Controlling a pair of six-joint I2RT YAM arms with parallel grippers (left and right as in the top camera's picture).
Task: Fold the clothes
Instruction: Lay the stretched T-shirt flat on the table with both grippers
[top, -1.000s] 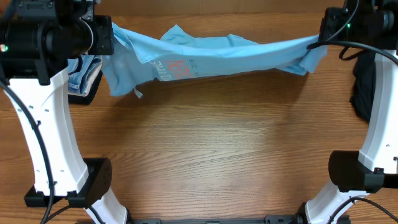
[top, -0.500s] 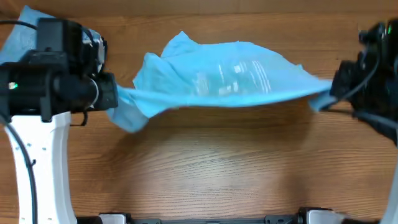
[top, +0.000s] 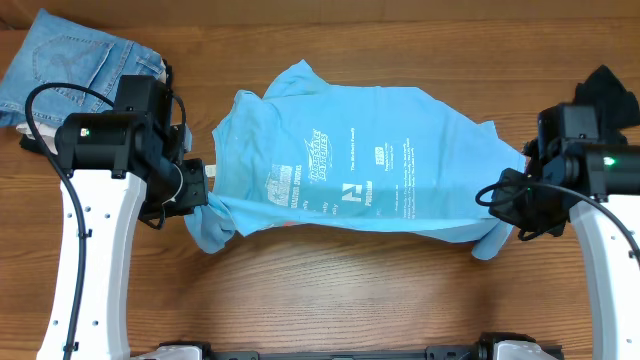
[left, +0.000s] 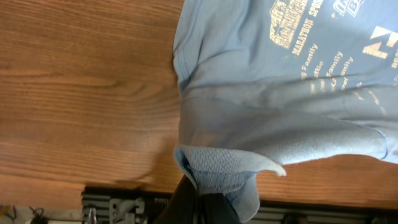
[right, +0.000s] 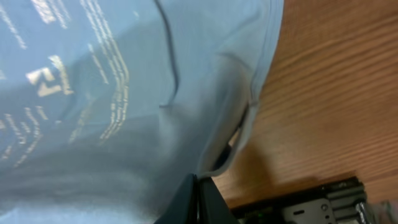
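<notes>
Count: one sky-blue T-shirt (top: 350, 165), two grippers, one pair of folded jeans (top: 60, 60), one dark garment (top: 612, 92). T-shirt lies print-up on table (top: 330, 290), long axis running from left gripper (left: 200, 196) to right gripper (right: 198, 188), its body beyond both. Each gripper is pinched onto a near-edge corner. Jeans outboard of the left gripper, dark garment outboard of the right.
</notes>
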